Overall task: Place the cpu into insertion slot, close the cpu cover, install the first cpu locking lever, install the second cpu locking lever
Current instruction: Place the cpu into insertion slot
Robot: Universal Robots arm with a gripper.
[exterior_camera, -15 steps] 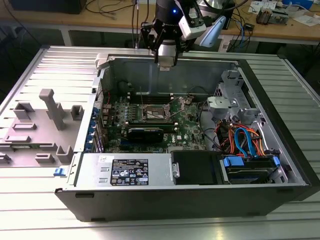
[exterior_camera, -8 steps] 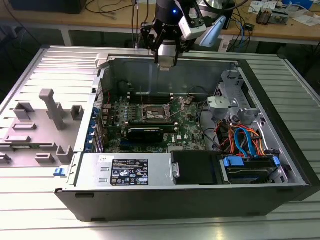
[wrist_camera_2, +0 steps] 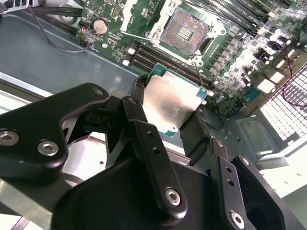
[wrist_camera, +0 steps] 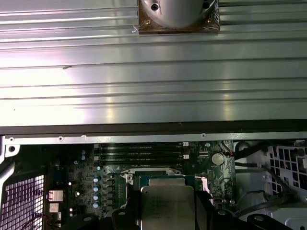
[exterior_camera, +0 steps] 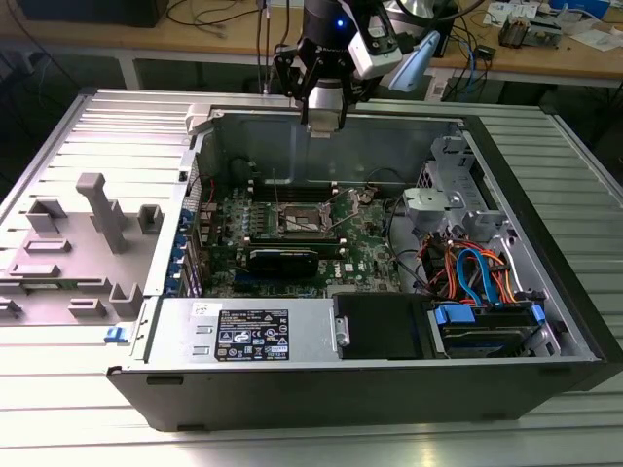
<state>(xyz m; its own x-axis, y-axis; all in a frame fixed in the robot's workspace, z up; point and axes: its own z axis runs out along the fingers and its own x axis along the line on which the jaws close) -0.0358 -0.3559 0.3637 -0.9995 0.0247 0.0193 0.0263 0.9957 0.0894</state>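
Observation:
My gripper (wrist_camera_2: 169,112) is shut on the cpu (wrist_camera_2: 171,98), a flat square chip with a dull silver top and a green edge, pinched between two black fingers (wrist_camera_2: 140,115). In the first wrist view the cpu (wrist_camera: 167,207) sits between the same fingers (wrist_camera: 130,213). In the exterior view the gripper (exterior_camera: 321,122) hangs above the back wall of the open computer case, high over the motherboard. The insertion slot (wrist_camera_2: 184,29) lies bare below, a dark square socket with a silvery rim. In the exterior view the slot (exterior_camera: 298,220) has thin levers standing up beside it. The cpu cover stands open.
The case (exterior_camera: 545,292) lies open on a ribbed metal table (exterior_camera: 117,126). Black memory slots (wrist_camera_2: 153,60) flank the socket. A power supply (exterior_camera: 248,331), drive bay and coloured cables (exterior_camera: 477,272) fill the near and right side. A grey fixture (exterior_camera: 97,209) stands at the exterior view's left.

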